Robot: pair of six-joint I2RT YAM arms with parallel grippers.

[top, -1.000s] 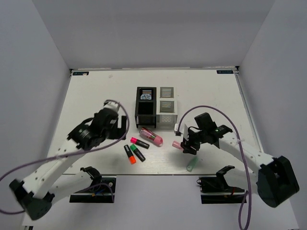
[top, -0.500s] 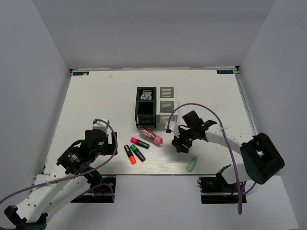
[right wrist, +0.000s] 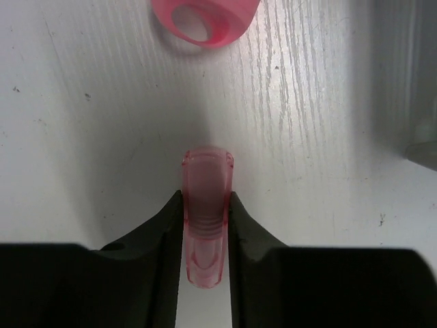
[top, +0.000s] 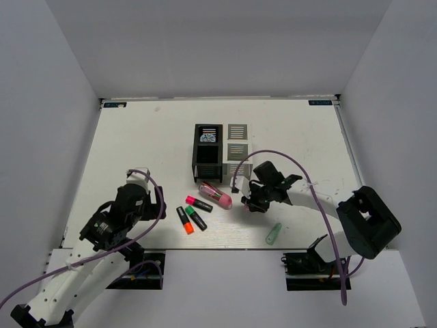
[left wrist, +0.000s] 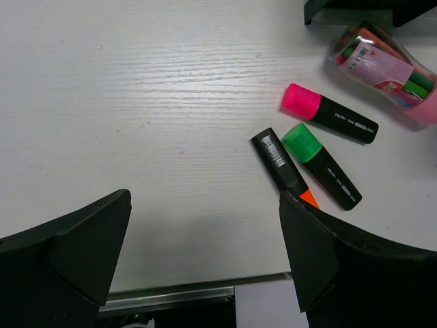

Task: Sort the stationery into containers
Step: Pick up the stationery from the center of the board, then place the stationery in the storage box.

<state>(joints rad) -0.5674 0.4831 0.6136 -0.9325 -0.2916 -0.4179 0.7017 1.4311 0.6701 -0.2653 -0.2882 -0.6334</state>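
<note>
My right gripper is shut on the small pink piece, low over the table just right of the pink capsule case, whose end shows in the right wrist view. My left gripper is open and empty, left of the three highlighters: pink, green, orange. The pale-green tube lies near the front edge. The block of four bins stands mid-table, with the blue-white roll in the back-left black bin.
The table's front edge runs just under my left gripper. A corner of the grey bin sits at the right of the right wrist view. Purple cables loop over both arms.
My left arm has drawn back toward the near left and lowered. My right gripper has shifted left and down, closer to the capsule case, and closed on the pink piece.
</note>
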